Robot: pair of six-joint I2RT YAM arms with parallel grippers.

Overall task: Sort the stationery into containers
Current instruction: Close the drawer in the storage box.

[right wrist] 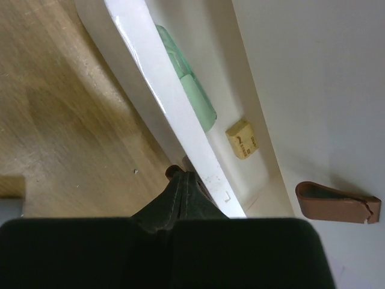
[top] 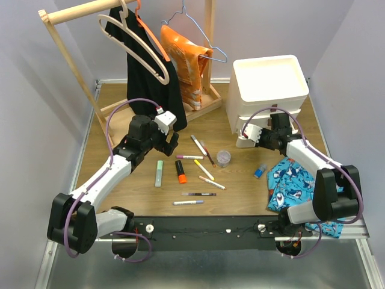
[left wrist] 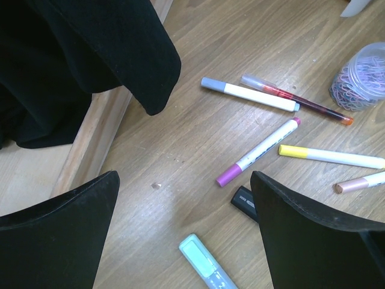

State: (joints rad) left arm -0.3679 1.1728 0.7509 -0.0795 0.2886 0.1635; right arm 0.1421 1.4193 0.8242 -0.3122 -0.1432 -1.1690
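Note:
Several pens and markers point(top: 204, 170) lie loose mid-table with a pale green highlighter point(top: 159, 173), an orange highlighter point(top: 180, 171), a clear pot point(top: 223, 158) and a blue eraser point(top: 259, 171). My left gripper point(top: 171, 141) hovers open above them; between its fingers point(left wrist: 60, 235) lie bare wood and the green highlighter's point(left wrist: 207, 265) end. The white drawer unit point(top: 271, 84) stands back right. My right gripper point(right wrist: 183, 177) is shut on the brown pull tab point(right wrist: 173, 171) of its bottom drawer point(right wrist: 150, 66), which is partly open. Inside lie a green highlighter point(right wrist: 192, 96) and a small yellow block point(right wrist: 242, 138).
A wooden clothes rack point(top: 66, 54) with a black garment point(left wrist: 90, 54) and an orange bag point(top: 187, 60) stands at the back left, close behind my left gripper. A blue shark-print cloth point(top: 295, 180) lies under my right arm. Another brown tab point(right wrist: 337, 201) sits on the drawer above.

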